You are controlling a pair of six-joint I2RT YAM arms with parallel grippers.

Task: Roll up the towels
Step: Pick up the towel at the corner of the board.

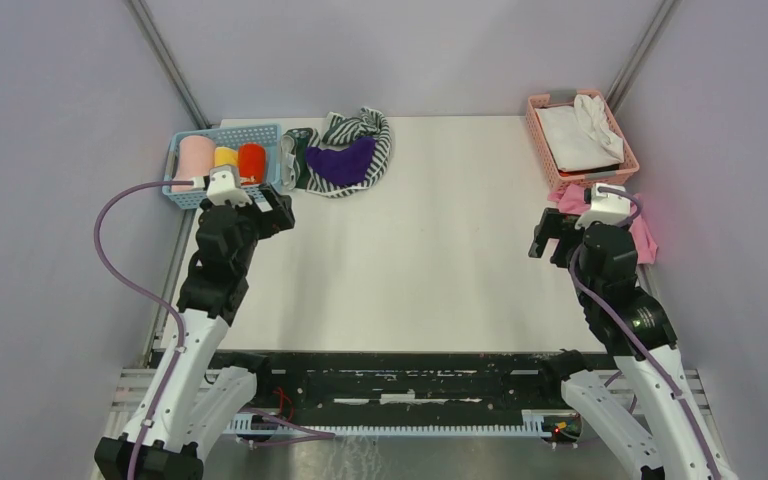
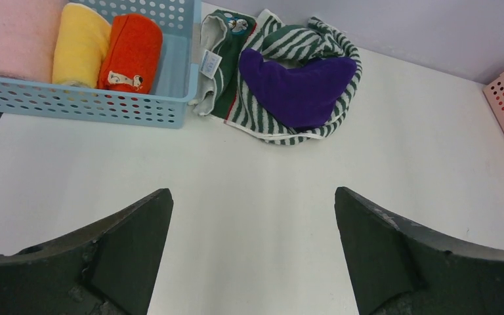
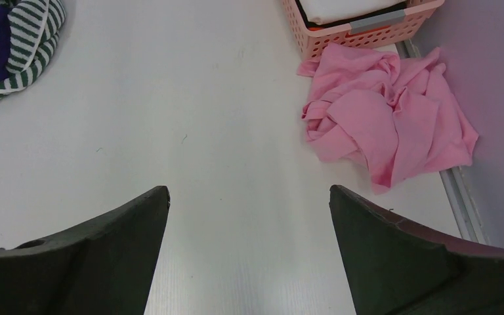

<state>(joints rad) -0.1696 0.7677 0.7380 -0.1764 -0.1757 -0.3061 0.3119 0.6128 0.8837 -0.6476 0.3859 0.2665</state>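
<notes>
White flat table top [image 1: 430, 280]: work surface, both arms based at the near edge.

Large dark-green-and-white striped towel [image 2: 302, 41]: far-left part of the table, just beside the light-blue perforated plastic basket [image 2: 85, 105]. Bunched in a loose ring, no roll formed. Dark-green fold with a white tag at the basket-side edge; cannot tell whether part of the same towel.

Salmon-pink perforated basket [image 1: 550, 150]: far-right corner, folded white cloth [image 1: 580, 135] inside.

Crumpled pink cloth [image 3: 387, 118]: on the table just in front of that basket, beside the right arm.

Small plain deep-purple cloth [image 2: 298, 88]: on top of the striped towel, in the hollow of the heap, rumpled, unrolled.

In the blue basket, three finished-looking rolls side by side: pale pink roll [image 1: 196, 155], yellow roll [image 1: 225, 157], orange roll [image 1: 251, 160].

Progress, as a judgement: neither task towel rolled yet. Left to do: lift the purple cloth off, flatten, roll; same for the striped towel.

Left gripper [image 2: 252, 249]: spread wide, empty, over bare table near the heap, aimed at it, touching nothing.

Right gripper [image 3: 249, 249]: spread wide, empty, over bare table, well apart from the heap, pink cloth off to its right.
</notes>
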